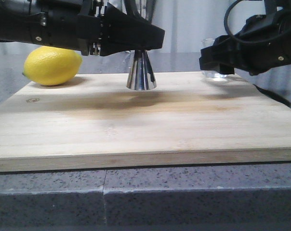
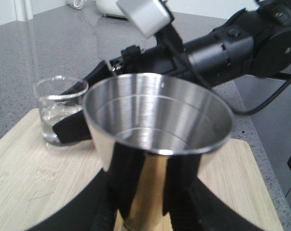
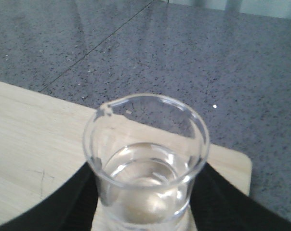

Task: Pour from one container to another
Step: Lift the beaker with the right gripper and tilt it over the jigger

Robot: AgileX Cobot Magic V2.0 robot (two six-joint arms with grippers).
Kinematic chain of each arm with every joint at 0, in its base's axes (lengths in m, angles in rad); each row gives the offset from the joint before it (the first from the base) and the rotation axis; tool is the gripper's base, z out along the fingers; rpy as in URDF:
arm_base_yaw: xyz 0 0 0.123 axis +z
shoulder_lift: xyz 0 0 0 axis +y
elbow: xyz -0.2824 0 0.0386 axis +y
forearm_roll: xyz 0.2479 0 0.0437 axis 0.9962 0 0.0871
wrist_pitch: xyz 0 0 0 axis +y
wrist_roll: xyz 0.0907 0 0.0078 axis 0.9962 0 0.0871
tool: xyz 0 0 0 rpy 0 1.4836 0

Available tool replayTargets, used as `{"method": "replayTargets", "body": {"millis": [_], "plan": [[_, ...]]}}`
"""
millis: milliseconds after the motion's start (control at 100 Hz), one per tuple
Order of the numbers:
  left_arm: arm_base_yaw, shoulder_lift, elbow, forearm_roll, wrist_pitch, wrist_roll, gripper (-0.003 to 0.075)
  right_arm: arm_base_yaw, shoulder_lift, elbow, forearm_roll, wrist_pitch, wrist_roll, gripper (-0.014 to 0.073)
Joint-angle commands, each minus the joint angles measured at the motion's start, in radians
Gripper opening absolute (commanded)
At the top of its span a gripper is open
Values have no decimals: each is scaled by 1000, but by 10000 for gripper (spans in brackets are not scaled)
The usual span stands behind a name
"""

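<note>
Clear glass marks the beaker (image 3: pixel 146 161), which stands on the far right part of the wooden cutting board (image 1: pixel 145 130) and is seen in the right wrist view to hold a shallow pool of clear liquid, the pouring lip turned to one side. The right gripper (image 1: pixel 214 58) is set around it, a dark finger on either side of the glass wall; whether the pads actually press the glass cannot be told, since the contact lies below the edge of the right wrist view and is masked by the arm in the front view. The steel jigger (image 1: pixel 141 72) stands upright near the middle of the far edge of the board, well apart from the beaker, its upper cup appearing empty in the left wrist view. The left gripper (image 1: pixel 146 37) is brought about the upper cone, with fingers (image 2: pixel 136 178) seen against both flanks of the metal, so a steadying pinch is judged likely, though firm closure is not proven. A lemon (image 1: pixel 53 65) lies at the far left of the board. No liquid is seen in the jigger and the beaker rests flat, so the pour is judged not yet begun: lifting, carrying across, and tilting over the open cup all remain to be done.
</note>
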Motion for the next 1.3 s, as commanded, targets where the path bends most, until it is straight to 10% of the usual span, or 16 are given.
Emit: {"method": "replayTargets", "body": {"millis": [0, 710, 1290], "plan": [[-9, -42, -30, -81, 74, -3, 206, -6, -101, -49, -21, 6, 1, 300], [-9, -42, -30, -81, 74, -3, 206, 302, -290, -557, -34, 1087, -95, 300], [-9, -42, -30, -81, 74, -3, 206, 464, -288, -729, 23, 1283, -521, 300]]}}
